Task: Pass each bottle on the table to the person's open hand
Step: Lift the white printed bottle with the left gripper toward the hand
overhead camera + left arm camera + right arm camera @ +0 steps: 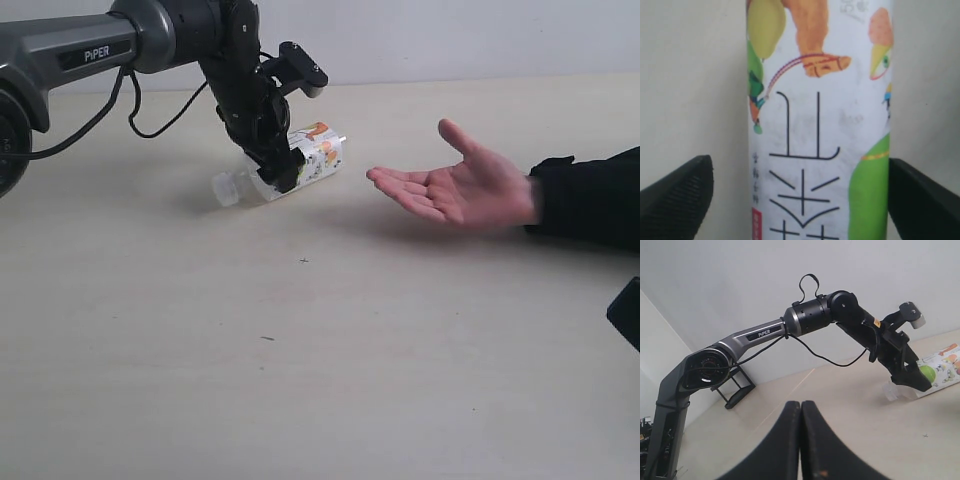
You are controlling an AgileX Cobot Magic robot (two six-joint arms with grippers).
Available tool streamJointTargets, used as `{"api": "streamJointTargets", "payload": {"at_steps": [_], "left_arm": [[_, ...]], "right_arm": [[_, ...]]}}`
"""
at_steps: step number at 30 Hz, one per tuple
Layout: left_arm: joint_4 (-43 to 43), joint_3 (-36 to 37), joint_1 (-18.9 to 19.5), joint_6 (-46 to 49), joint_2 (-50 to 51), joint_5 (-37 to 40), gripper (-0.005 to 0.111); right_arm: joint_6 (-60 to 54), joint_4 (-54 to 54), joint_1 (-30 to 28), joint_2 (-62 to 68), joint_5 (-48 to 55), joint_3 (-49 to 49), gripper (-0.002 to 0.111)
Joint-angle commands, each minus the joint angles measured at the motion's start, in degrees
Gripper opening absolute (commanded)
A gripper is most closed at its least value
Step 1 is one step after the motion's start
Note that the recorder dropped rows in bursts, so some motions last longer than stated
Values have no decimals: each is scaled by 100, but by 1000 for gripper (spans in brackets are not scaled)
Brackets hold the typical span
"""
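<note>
One bottle [320,152], clear with a white fruit-print label, lies on its side on the table [300,380]. My left gripper [282,172] reaches down over its middle, open, with one finger on each side. In the left wrist view the bottle [820,125] fills the space between the fingers [677,200]; one finger stands clear of it and the other sits right at its edge. The person's open hand [455,190] waits palm up just right of the bottle. My right gripper [801,407] is shut and empty, far from the bottle [940,367].
The person's black sleeve [590,195] enters from the right edge. A black piece of the right arm [625,312] shows at the lower right. A black stand [737,390] sits beside the left arm's base at the table's far end.
</note>
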Motion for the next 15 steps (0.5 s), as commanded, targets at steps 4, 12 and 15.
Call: {"api": "streamJointTargets", "payload": {"at_steps": [4, 12, 15], "left_arm": [[0, -35, -26, -16, -13, -52, 47], [0, -35, -51, 4, -52, 66, 1], [0, -35, -49, -128, -194, 214, 1]], "right_arm": [[4, 28, -15, -34, 15, 31, 0], [4, 28, -15, -34, 15, 31, 0], [4, 28, -15, -34, 15, 31, 0]]}}
